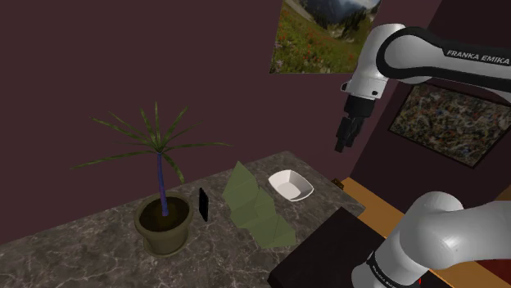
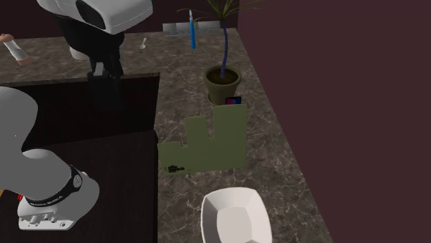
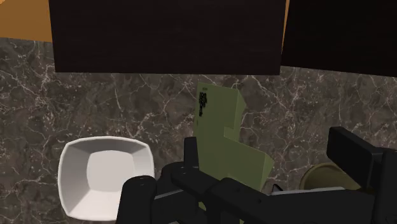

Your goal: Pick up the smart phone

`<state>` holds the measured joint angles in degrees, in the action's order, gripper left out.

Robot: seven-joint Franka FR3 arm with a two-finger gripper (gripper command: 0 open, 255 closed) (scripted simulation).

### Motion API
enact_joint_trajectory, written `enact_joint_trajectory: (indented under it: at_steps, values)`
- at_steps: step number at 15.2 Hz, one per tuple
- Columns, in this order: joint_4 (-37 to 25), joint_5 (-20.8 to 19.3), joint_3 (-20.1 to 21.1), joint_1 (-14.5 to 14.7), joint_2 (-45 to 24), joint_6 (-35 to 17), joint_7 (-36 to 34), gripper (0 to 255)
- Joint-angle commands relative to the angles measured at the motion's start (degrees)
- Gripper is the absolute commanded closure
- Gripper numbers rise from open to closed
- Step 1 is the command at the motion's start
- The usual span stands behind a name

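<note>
Shoulder view: the smart phone stood on edge, a thin dark slab near the wall-side edge of the countertop. It sat in the gap between the potted plant and a green stepped block, just beside both; whether it touched either could not be told. A white bowl lay past the block, toward the countertop's end by the stand. The gripper hung high over that end, well apart from the phone, holding and touching nothing. In the wrist view its fingers stood wide apart. Step judged: the approach, hardly begun. The next move calls for travel over the block toward the plant, then a descent with the jaws across the slab's thin faces. Room there looked tight.
</note>
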<state>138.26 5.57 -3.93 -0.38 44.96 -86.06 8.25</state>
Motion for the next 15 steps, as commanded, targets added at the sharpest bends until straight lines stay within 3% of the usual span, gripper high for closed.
enact_joint_trajectory:
  at_steps: [1,15]
  values:
    - [0.0,0.0,0.0,0.0,0.0,0.0,0.0,0]
    - [-8.1,-2.8,4.7,7.6,-28.4,-20.3,11.5,0]
